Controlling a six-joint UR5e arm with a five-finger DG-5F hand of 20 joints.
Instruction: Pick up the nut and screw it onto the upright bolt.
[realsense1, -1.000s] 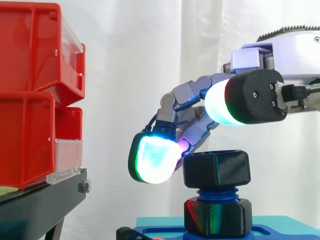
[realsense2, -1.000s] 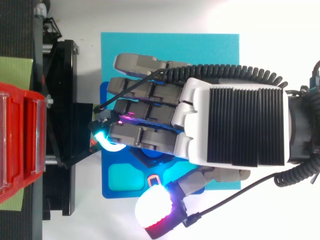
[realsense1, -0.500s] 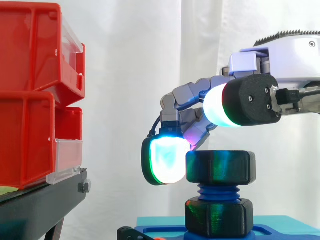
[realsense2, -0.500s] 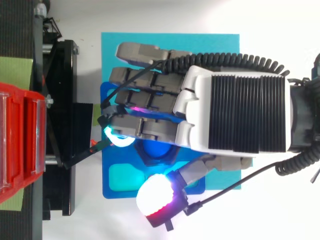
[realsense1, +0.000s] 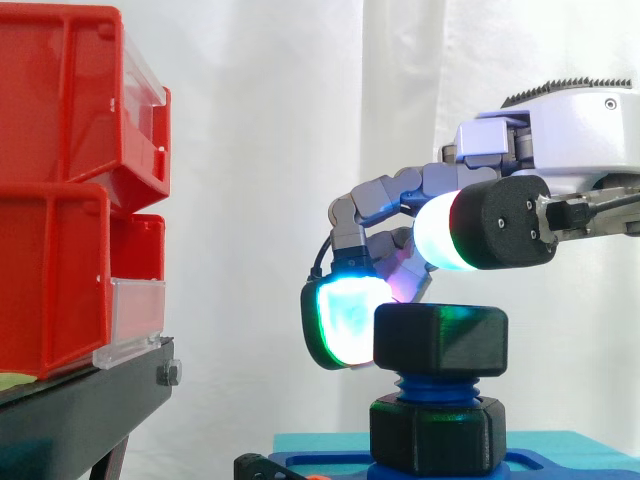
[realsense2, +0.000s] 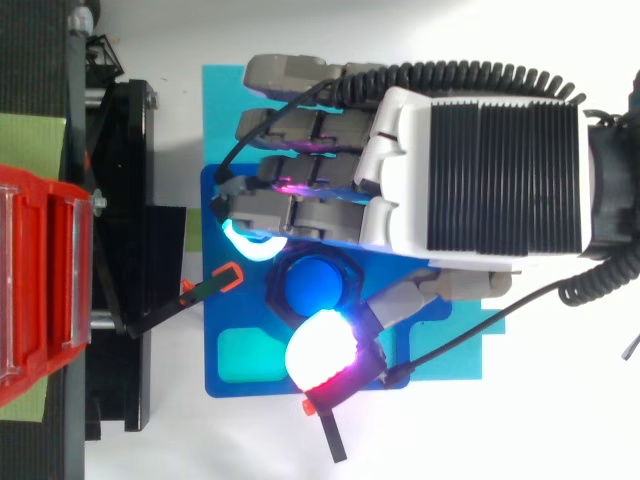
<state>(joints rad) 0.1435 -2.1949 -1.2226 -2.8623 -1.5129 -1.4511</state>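
Observation:
A black hex nut (realsense1: 440, 340) sits on top of the upright blue bolt (realsense2: 318, 285), with blue thread (realsense1: 438, 385) showing beneath it. My hand (realsense2: 480, 170) reaches in from the right above it, fingers curled down round the nut. A cyan-glowing fingertip (realsense1: 345, 320) presses against the nut's left side. The white-glowing thumb (realsense2: 325, 355) lies at the nut's near edge, a little higher than the nut in the side view. A second black nut (realsense1: 435, 435) sits at the bolt's foot on the blue base plate (realsense2: 240, 360).
The base plate rests on a cyan mat (realsense2: 230, 100). Stacked red bins (realsense1: 70, 190) stand on a black stand (realsense1: 90, 400) to the left. A black lever with an orange tip (realsense2: 215, 283) lies between stand and bolt.
The hand has swung round the bolt, fingers shifting toward the far side and the thumb closing in on the nut. The nut has turned; the bolt's blue top now shows from above.

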